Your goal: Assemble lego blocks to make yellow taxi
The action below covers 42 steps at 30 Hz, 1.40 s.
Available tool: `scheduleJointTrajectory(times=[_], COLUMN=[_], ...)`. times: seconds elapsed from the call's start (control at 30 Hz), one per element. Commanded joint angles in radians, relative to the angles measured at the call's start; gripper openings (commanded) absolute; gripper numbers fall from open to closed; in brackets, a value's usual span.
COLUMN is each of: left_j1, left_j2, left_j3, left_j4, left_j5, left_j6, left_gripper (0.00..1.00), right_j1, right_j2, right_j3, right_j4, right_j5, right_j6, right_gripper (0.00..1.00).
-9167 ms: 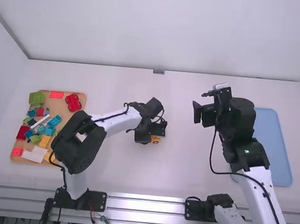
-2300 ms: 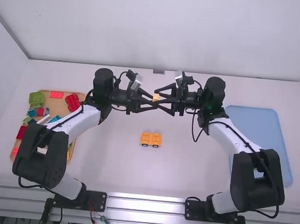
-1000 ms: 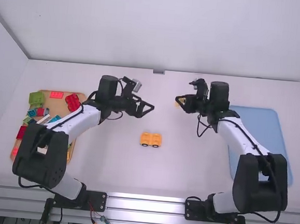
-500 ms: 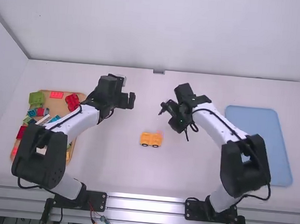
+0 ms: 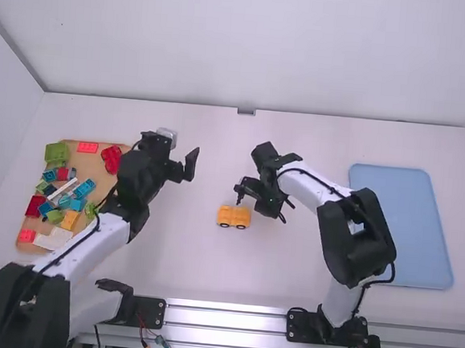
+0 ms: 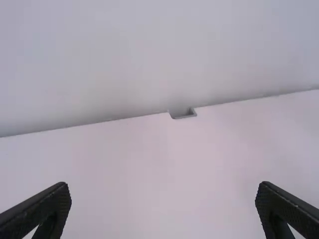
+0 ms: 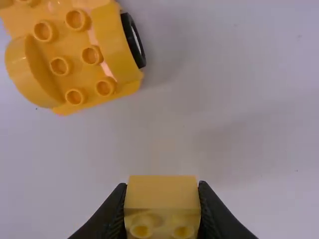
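1. Taxi base [image 5: 234, 216]: yellow, wheels down, mid-worktop, roughly halfway between left and right edges. Studs on top exposed.
2. Right gripper [image 7: 162, 185] is clamped on a yellow block [image 7: 162, 199], just beside the base, on its right side.
3. Step in hand, my read: setting that block down beside the base. Looks part-built.
4. Next: set block down on the worktop right of the base and let go. Risk later, when joining them: half-seated studs or base rolling on its wheels.
5. Left gripper [image 5: 187, 164] is open and empty, left of centre toward the back edge. Could brace the base.
6. Tan tray [image 5: 92, 164] by worktop's left edge, loose mixed-colour blocks in it. Blue tray [image 5: 409, 228] by the right edge.
7. Worktop [image 5: 160, 269] white, metal rails [image 5: 225, 318] along front edge, pale wall [image 5: 306, 59] behind back edge.
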State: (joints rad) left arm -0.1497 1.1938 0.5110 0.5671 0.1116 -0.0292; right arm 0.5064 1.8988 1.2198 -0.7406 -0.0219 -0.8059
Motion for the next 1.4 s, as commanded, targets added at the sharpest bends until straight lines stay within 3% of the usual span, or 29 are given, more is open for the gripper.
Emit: scheduleJointTrajectory(times=[0.0,0.3,0.4,0.5,0.57,0.6,0.67,0.7,0.83,0.93,1.1,1.2,1.23,1.37], left_j1=[0.022,0.019,0.019,0.019,0.020,0.019,0.019,0.020,0.019,0.019,0.033,0.042,0.049,0.051], left_j2=[-0.079,-0.169,-0.168,-0.167,-0.167,-0.167,-0.167,-0.167,-0.167,-0.169,-0.135,-0.101,-0.055,0.050], left_j3=[-0.051,-0.079,-0.079,-0.079,-0.079,-0.079,-0.079,-0.079,-0.079,-0.079,-0.078,-0.077,-0.077,-0.076], left_j4=[0.013,-0.039,-0.040,-0.047,-0.053,-0.059,-0.062,-0.062,-0.087,-0.151,-0.113,-0.119,-0.138,-0.174], left_j5=[0.011,0.005,0.005,0.013,0.011,0.005,0.000,-0.014,-0.165,-0.163,0.288,0.417,0.576,0.812], left_j6=[-0.005,0.000,0.000,0.001,0.000,0.000,0.000,0.000,-0.007,-0.042,0.321,0.428,0.558,0.814], left_gripper=[0.99,0.99,0.99,0.99,0.99,0.99,0.99,0.99,0.99,0.99,0.99,0.99,0.99,0.99], right_j1=[-0.004,-0.001,-0.002,-0.002,-0.003,-0.003,0.000,-0.002,-0.002,-0.005,-0.090,-0.149,-0.214,-0.314], right_j2=[0.026,0.026,0.026,0.026,0.026,0.026,0.026,0.026,-0.003,-0.066,-0.278,-0.347,-0.397,-0.446], right_j3=[-0.018,-0.123,-0.143,-0.155,-0.154,-0.153,-0.153,-0.153,-0.152,-0.150,-0.222,-0.295,-0.381,-0.521], right_j4=[0.000,0.074,0.095,0.129,0.130,0.133,0.138,0.145,0.158,0.129,0.142,0.173,0.248,0.430], right_j5=[-0.002,-0.004,0.001,-0.002,-0.002,0.003,0.011,0.023,0.017,-0.038,-0.313,-0.444,-0.539,-0.593], right_j6=[-0.015,-0.041,-0.041,-0.040,-0.040,-0.040,-0.040,-0.038,-0.002,-0.006,-0.122,-0.218,-0.271,-0.255], right_gripper=[0.00,0.00,0.04,0.16,0.26,0.48,0.67,0.97,0.99,0.99,0.98,0.99,0.99,0.98])
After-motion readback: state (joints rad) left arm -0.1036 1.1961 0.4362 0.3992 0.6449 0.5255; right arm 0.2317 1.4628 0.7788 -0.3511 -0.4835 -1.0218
